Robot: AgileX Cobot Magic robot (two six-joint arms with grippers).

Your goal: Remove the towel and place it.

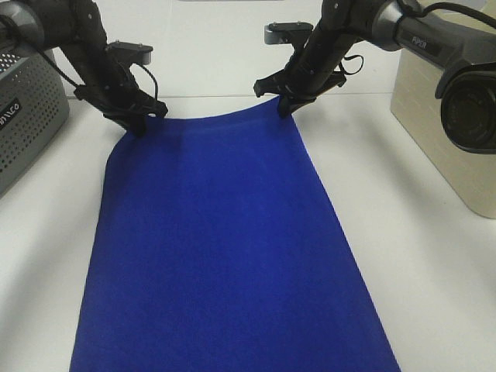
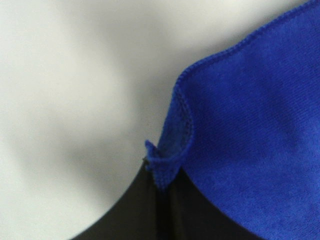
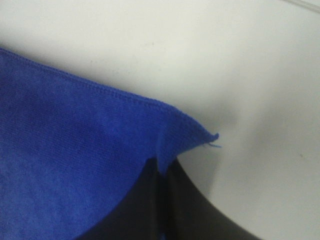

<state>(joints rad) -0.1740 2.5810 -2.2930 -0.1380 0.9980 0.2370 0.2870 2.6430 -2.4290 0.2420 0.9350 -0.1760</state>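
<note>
The towel (image 1: 225, 248) lies spread flat on the white counter (image 1: 403, 256), its long sides running from the far edge toward the camera, where it passes out of the high view. Its far short edge sags slightly between its two corners. The left end effector (image 1: 139, 124) is clamped tight on the far left corner; the left wrist view shows the hemmed corner (image 2: 162, 167) bunched between the closed black jaws. The right end effector (image 1: 283, 106) pinches the far right corner (image 3: 170, 150) the same way, jaws closed on the fabric. A grey perforated basket (image 1: 27, 116) stands at the left, a beige bin (image 1: 442, 116) at the right.
</note>
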